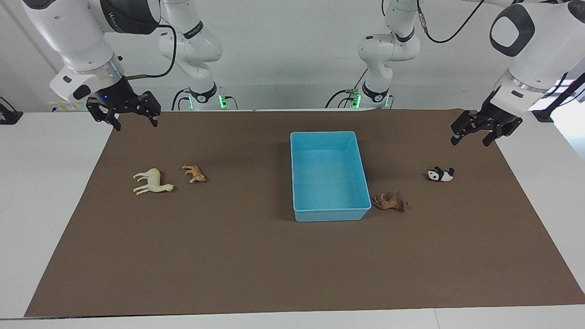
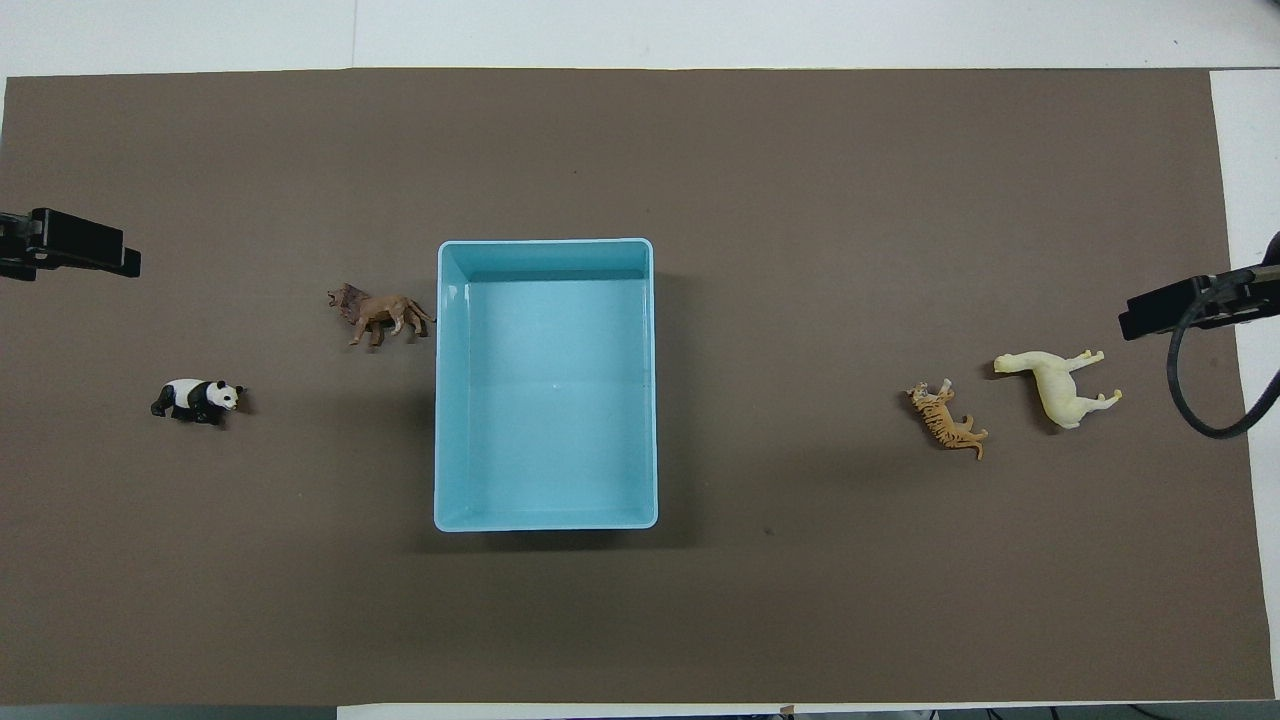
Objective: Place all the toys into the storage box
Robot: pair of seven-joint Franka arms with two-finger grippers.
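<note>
Left gripper (image 1: 473, 132) and right gripper (image 1: 123, 114) hang wide, holding nothing, over the brown mat's (image 1: 256, 256) ends.

A brown mat (image 1: 274, 256) covers most of the white table (image 1: 41, 183)
</note>
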